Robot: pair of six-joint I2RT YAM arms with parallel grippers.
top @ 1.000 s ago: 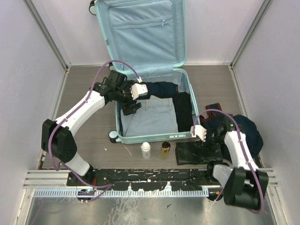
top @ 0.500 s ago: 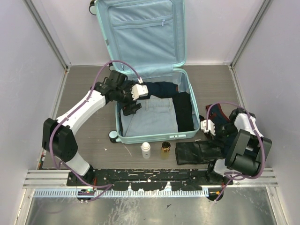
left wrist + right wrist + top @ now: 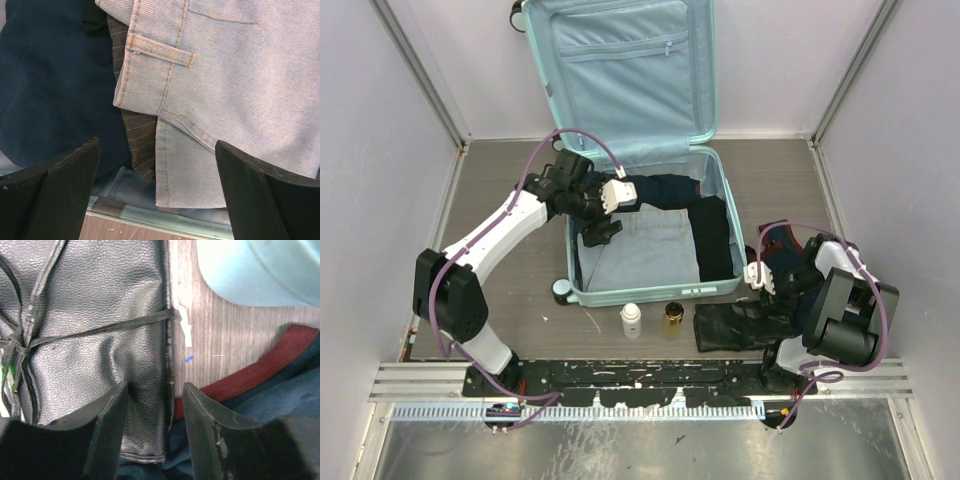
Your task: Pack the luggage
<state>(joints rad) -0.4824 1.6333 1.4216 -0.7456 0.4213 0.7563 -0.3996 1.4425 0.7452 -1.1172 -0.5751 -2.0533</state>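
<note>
The luggage [image 3: 714,175] lies open, its lid leaning on the back wall. Folded light jeans [image 3: 645,250], a navy garment [image 3: 665,190] and a black garment [image 3: 713,240] lie in its base. My left gripper [image 3: 598,230] hovers open over the jeans' corner [image 3: 225,100] near the luggage's left wall, holding nothing. My right gripper [image 3: 765,298] is low over a black leather pouch [image 3: 735,325] on the table in front of the luggage. Its jaws [image 3: 155,386] stand apart astride the pouch's back edge, one finger on the leather, the other over navy cloth.
A white bottle [image 3: 631,320] and an amber bottle [image 3: 673,320] stand at the luggage's front edge. A navy garment with a maroon collar [image 3: 845,275] is heaped to the right, under my right arm. Grey walls close in on both sides.
My right arm has folded back to the right, its gripper staying over the pouch; its jaws widened, then narrowed. The left arm has hardly moved.
</note>
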